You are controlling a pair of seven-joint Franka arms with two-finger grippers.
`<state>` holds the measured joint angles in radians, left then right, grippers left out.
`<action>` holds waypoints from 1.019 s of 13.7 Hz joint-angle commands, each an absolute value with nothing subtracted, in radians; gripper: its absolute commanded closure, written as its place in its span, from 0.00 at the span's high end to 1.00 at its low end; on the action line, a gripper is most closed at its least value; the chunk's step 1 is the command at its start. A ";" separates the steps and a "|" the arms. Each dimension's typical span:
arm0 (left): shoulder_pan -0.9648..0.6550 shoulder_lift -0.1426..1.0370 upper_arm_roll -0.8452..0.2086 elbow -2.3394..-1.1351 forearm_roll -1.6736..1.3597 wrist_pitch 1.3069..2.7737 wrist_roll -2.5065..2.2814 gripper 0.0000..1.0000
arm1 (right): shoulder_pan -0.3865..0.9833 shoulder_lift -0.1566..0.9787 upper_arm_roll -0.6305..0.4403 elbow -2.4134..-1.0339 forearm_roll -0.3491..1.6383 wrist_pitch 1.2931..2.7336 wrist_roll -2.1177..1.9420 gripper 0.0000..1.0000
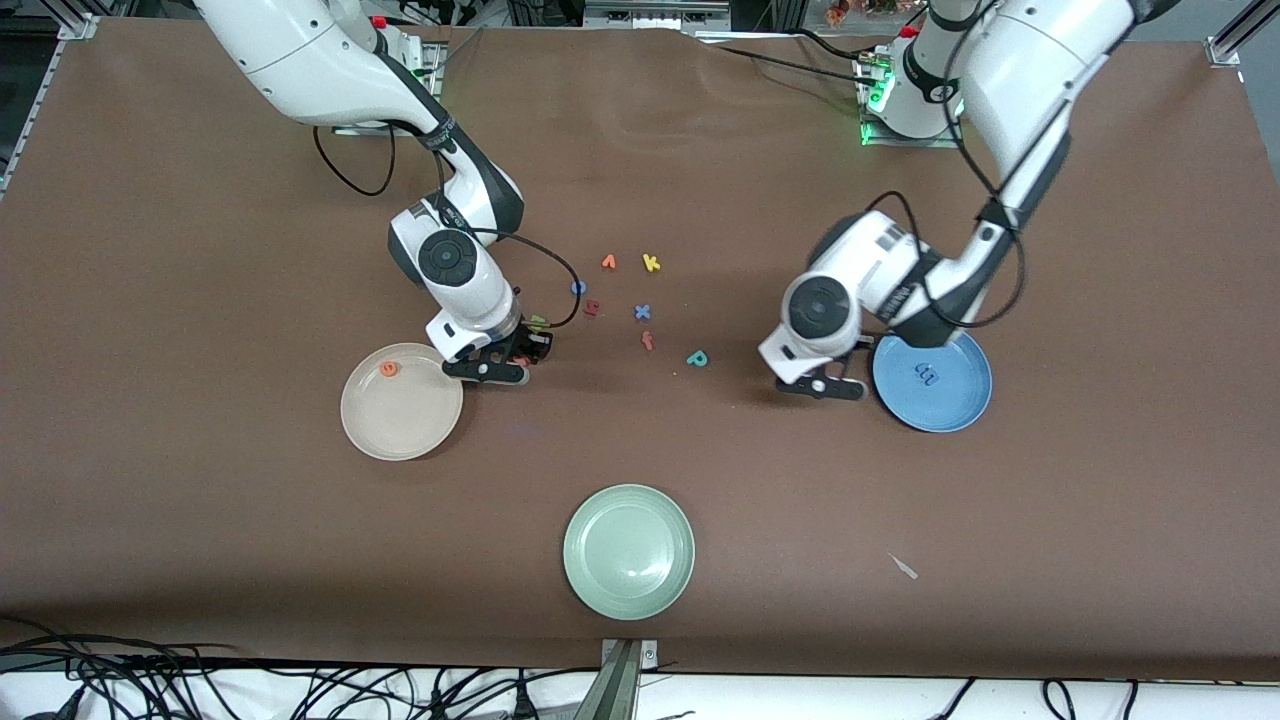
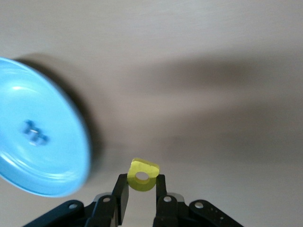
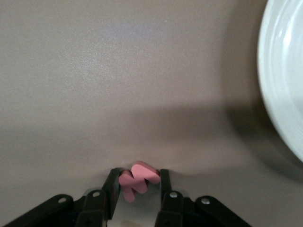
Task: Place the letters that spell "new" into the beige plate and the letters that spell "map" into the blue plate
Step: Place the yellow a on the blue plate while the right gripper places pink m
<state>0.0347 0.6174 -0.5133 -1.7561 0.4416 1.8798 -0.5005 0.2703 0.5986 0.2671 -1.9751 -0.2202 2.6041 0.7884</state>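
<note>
1. Right now, on my screens, the left gripper (image 2: 142,189) has its fingers pinched on the small yellow foam letter a (image 2: 143,175), and it sits low over the brown table (image 1: 200,250), just beside the round medium-blue shallow plate (image 1: 955,395) at the left arm's end.
2. I can see the little blue foam letter m (image 1: 925,374) lying inside that blue plate.
3. The right gripper (image 3: 137,189) has its fingers closed narrowly around the pinkish-red foam letter w (image 3: 137,181), down at the table surface just beside the round cream-beige plate (image 1: 400,425).
4. The orange foam letter e (image 1: 388,369) rests in the beige plate near its rim.
5. The yellow-green foam letter n (image 1: 538,322) lies on the table next to the right gripper.
6. The teal foam letter p (image 1: 697,358) lies on the bare table between the two arms, nearer the front camera than the loose cluster of other letters.
7. That cluster holds a yellow k (image 1: 651,263), a blue x (image 1: 642,312), an orange v (image 1: 608,262) and a dark red letter (image 1: 592,308).
8. A pale green round plate (image 1: 629,590) sits nearest the front camera, well apart from both grippers.
</note>
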 commanded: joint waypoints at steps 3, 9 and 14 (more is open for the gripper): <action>0.198 0.606 -0.519 -1.764 0.436 1.848 -0.180 0.09 | 0.272 0.594 0.256 -1.980 -0.244 2.623 0.790 0.21; 0.247 0.631 -0.509 -1.743 0.411 1.859 -0.099 1.00 | 0.135 0.445 0.250 -1.950 -0.241 2.364 0.473 0.21; 0.146 0.630 -0.523 -1.718 0.207 1.998 -0.539 1.00 | 0.066 0.431 0.248 -1.963 -0.236 2.338 0.340 0.32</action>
